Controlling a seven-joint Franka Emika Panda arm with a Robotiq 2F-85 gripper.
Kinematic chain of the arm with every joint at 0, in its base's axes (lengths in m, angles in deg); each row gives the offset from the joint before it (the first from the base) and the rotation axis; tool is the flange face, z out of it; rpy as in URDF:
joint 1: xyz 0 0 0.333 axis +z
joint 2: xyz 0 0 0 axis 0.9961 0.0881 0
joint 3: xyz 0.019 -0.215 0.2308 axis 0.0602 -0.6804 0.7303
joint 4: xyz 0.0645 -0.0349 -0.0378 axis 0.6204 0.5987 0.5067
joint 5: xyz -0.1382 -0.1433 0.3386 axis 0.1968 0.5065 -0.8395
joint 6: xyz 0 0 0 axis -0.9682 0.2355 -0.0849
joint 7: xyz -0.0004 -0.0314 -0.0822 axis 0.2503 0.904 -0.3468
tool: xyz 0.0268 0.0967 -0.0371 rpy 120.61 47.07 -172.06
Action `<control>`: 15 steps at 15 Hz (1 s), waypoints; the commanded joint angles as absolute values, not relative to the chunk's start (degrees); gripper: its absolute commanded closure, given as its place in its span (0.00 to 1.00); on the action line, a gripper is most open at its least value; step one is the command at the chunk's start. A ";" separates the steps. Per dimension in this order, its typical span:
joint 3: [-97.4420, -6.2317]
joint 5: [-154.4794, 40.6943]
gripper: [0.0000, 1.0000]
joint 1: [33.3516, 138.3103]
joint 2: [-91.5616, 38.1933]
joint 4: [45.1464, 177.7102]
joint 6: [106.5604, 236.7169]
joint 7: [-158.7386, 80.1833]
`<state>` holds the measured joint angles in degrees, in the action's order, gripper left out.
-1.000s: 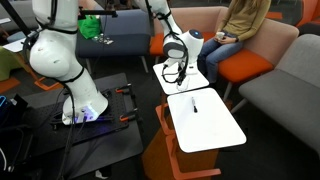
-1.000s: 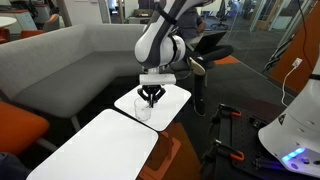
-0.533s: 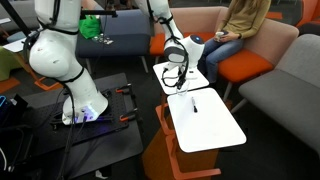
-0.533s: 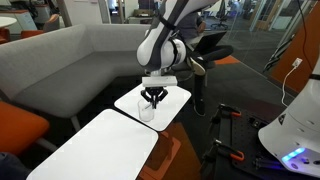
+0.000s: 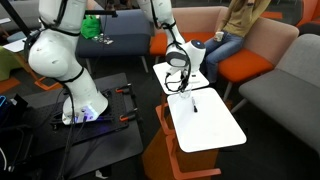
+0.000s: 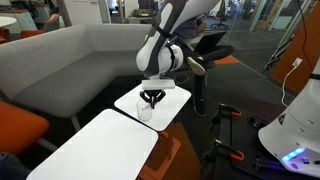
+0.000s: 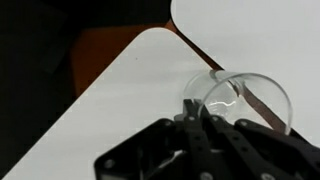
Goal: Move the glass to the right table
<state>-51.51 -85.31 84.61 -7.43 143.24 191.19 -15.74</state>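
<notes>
The glass [image 7: 250,95] is small and clear and is held over the edge of the right table, by the gap to the smaller-looking white table. In an exterior view the glass [image 6: 146,112] sits just under my gripper [image 6: 152,100]. In the wrist view my gripper [image 7: 192,104] has its fingers pinched together on the glass's near rim. In an exterior view my gripper [image 5: 179,80] hangs over the right table's edge. The right table [image 6: 90,150] is white on an orange base.
A small thin dark object [image 5: 195,107] lies on the right table. A grey sofa [image 6: 70,60] and orange seats [image 5: 245,65] surround the tables. A person [image 5: 240,25] sits behind. A white robot body [image 5: 60,60] stands beside them.
My gripper has shifted slightly toward the right table, now low over that table's edge with the glass at its fingers.
</notes>
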 commanded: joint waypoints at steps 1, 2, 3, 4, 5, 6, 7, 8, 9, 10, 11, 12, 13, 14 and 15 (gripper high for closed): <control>-50.24 -86.37 0.99 83.37 -6.71 143.20 194.08 -17.84; -49.83 -86.63 0.99 83.01 -6.34 143.07 194.02 -18.19; -49.72 -86.67 0.99 82.94 -6.06 143.06 194.00 -18.41; -49.26 -87.05 0.99 82.50 -5.81 143.07 194.02 -18.85; -48.69 -87.50 0.99 81.99 -5.71 143.14 194.18 -19.27; -48.18 -87.98 0.99 81.54 -5.55 143.23 194.57 -19.55; -47.67 -88.67 0.99 81.01 -5.51 143.27 195.14 -19.67; -47.41 -89.26 0.70 80.76 -5.54 143.43 195.85 -19.82; -46.68 -90.28 0.68 79.99 -5.66 143.59 196.19 -20.49; -47.36 -89.75 0.62 80.65 -6.13 144.13 196.30 -20.00; -48.24 -88.77 0.56 81.39 -6.63 144.60 195.84 -19.48; -48.78 -87.97 0.47 81.88 -7.32 145.12 195.09 -19.34; -49.31 -86.99 0.40 82.50 -8.23 145.79 194.48 -19.27; -49.90 -85.68 0.32 83.22 -9.49 146.51 193.39 -19.18; -50.04 -85.22 0.25 83.76 -10.73 147.40 194.17 -18.91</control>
<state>-48.73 -86.89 81.95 -6.43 144.03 194.52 -18.30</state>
